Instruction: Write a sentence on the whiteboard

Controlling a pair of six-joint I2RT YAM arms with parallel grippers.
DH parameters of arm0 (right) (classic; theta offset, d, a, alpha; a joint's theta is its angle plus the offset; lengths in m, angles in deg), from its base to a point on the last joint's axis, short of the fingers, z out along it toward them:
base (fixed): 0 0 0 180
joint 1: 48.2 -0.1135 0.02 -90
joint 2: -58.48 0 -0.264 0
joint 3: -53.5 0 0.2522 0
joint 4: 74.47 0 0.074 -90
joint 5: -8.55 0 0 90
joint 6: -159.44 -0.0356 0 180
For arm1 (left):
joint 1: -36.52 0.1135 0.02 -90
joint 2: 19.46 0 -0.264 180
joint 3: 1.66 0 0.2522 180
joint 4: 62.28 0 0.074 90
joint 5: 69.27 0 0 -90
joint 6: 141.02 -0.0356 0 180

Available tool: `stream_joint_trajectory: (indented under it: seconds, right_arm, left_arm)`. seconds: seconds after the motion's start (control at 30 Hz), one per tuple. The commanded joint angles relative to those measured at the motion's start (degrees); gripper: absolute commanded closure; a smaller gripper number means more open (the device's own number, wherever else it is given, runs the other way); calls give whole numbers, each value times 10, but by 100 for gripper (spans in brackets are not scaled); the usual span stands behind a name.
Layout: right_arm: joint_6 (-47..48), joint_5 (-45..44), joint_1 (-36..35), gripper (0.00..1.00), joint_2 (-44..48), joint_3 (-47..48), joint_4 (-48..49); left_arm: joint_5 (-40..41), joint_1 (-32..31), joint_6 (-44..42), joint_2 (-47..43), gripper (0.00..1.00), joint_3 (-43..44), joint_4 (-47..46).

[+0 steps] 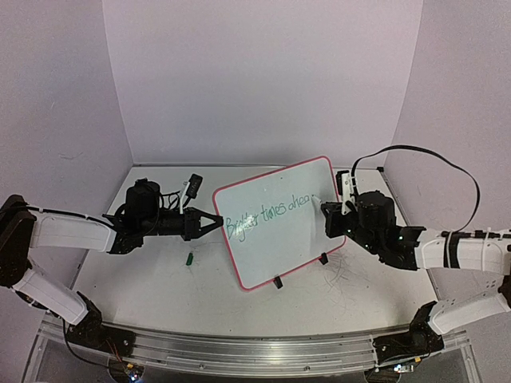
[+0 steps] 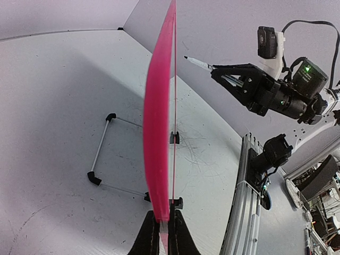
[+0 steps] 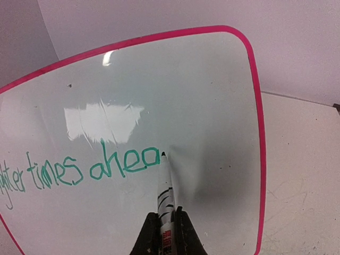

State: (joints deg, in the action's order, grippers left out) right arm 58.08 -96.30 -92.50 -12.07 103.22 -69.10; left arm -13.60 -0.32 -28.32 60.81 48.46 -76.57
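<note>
The whiteboard (image 1: 279,251), white with rounded corners and a thin pink-red frame, stands nearly upright on two small black feet (image 1: 277,282) in the middle of the counter (image 1: 160,279). Across it runs the sentence (image 1: 271,212), thin green cursive slanting up to the right, reading "Brighter times ahea".

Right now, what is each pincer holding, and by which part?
Left pincer clamps the pink-framed white rectangular whiteboard by its side edge. Right pincer grips the slim white marker pen by its barrel, tip at the board.
</note>
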Motion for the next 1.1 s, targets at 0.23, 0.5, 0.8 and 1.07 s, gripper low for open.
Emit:
stream_joint_trajectory:
  seconds: [0.23,0.5,0.8,1.07]
  right_arm:
    - [1,-13,11,100,-20,19,33]
    - [-2,-19,16,100,-36,23,36]
    - [5,-16,18,100,-44,31,49]
    - [7,7,17,100,-50,36,51]
  left_arm:
    - [16,4,-18,-10,100,13,20]
    - [14,4,-19,-9,100,15,21]
    - [15,3,-20,-13,100,12,22]
    - [17,4,-20,-13,100,12,22]
